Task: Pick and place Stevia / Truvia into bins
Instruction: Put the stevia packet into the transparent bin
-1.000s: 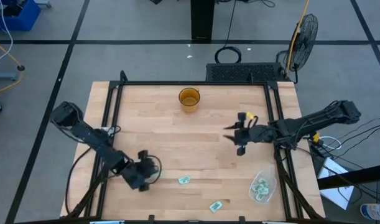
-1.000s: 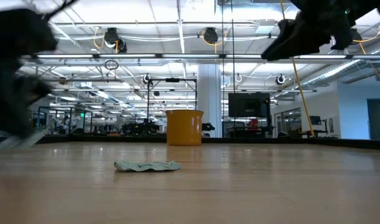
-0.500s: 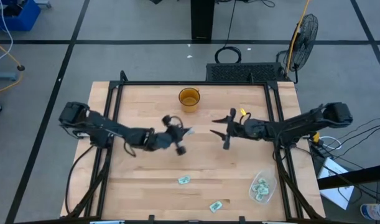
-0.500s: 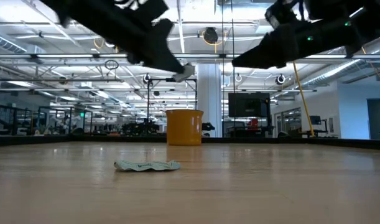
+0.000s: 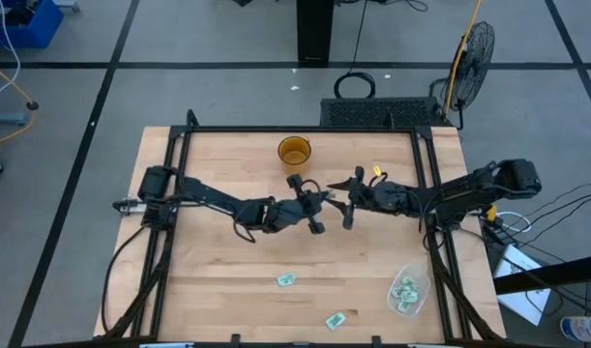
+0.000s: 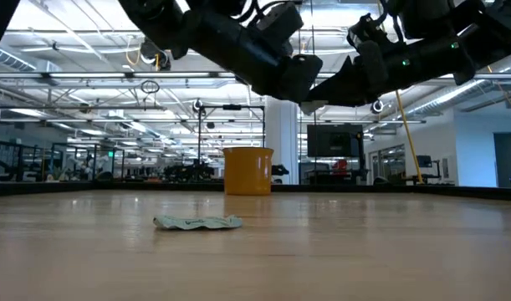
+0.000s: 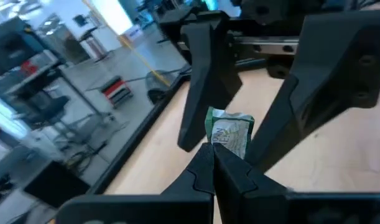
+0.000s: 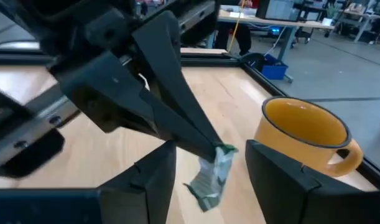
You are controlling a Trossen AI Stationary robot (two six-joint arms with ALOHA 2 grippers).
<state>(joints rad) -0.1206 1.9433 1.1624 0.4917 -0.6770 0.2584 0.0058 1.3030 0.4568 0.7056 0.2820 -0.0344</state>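
My left gripper (image 5: 324, 197) is shut on one pale green and white sachet (image 7: 228, 133) in the air above the table's middle. My right gripper (image 5: 343, 204) faces it from the right, open. Its two fingers (image 8: 153, 174) stand on either side of the sachet (image 8: 213, 175) without touching it. The amber cup (image 5: 294, 153) stands near the far edge. The clear tub (image 5: 408, 291), with several sachets in it, sits at the near right. Two more sachets (image 5: 287, 280) (image 5: 336, 319) lie flat on the near part of the table. My left gripper pinches the sachet by one end (image 7: 219, 144) between its two fingertips (image 8: 205, 144). The fingers reach in from the table's left, slanting a little downward. The sachet is crumpled, lifted clear of the table, and hangs past the fingertips between the right gripper's open fingers.
A black frame (image 5: 179, 145) runs round the wooden table. The two arms meet nose to nose over the table's middle. One loose sachet (image 6: 198, 222) lies in front of the cup (image 6: 248, 170) in the low view. A fan (image 5: 474, 48) stands beyond the far right corner.
My left gripper rose from the near left part of the table and swung right and toward the far edge, to the middle, carrying the sachet clear of the wood. My right gripper moved left toward it until its fingers came to stand on either side of the sachet.
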